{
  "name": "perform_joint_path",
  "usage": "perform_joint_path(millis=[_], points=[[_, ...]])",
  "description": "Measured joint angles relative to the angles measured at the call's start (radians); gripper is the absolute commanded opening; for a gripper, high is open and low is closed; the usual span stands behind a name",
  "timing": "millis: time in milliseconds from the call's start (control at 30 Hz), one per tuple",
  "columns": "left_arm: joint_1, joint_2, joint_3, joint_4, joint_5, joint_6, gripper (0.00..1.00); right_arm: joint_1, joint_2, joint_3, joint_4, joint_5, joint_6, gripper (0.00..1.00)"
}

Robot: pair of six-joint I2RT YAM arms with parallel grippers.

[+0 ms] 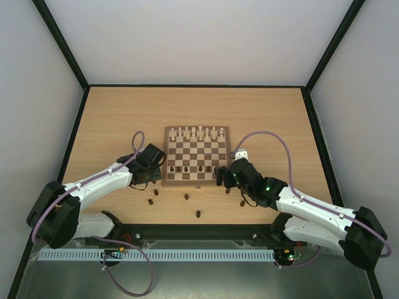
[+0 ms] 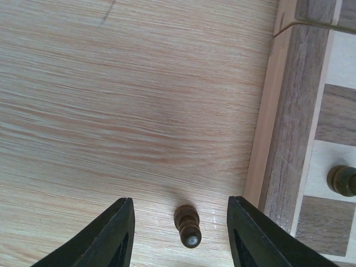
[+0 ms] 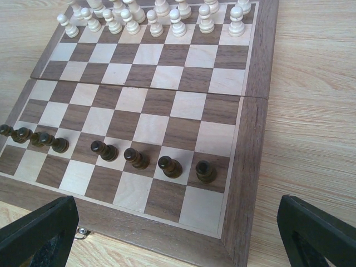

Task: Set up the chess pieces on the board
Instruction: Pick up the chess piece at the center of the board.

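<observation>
The board (image 1: 167, 180) lies mid-table with cream pieces (image 1: 196, 132) lined along its far rows and dark pawns (image 1: 187, 169) along its second near row. My left gripper (image 1: 149, 169) is open beside the board's left frame (image 2: 281, 139). A dark pawn (image 2: 188, 225) stands on the table between its fingers (image 2: 111, 239), apart from both. My right gripper (image 1: 223, 177) is open and empty over the board's near right corner (image 3: 245, 183). The right wrist view shows the dark pawn row (image 3: 169, 166) and the cream pieces (image 3: 177, 22).
Several loose dark pieces (image 1: 186, 197) lie on the wooden table in front of the board, with more to the left (image 1: 150, 201) and right (image 1: 242, 202). A small metal clasp (image 3: 83, 231) sits on the board's front edge. Black frame rails edge the table.
</observation>
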Motion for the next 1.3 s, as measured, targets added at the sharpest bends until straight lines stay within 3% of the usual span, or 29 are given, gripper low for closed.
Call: perform_joint_path(millis=[300,967,1300], points=[[-0.009,0.011,-0.036,0.014,0.01,-0.006,0.48,0.0,0.019,0.0,0.002,-0.003,0.0,0.99],[-0.064,0.082,-0.038,0.023,0.006,-0.031,0.28,0.0,0.019,0.0,0.006,-0.008,0.0,0.99],[-0.066,0.082,-0.024,0.022,-0.006,-0.03,0.1,0.0,0.018,0.0,0.006,-0.008,0.0,0.99]])
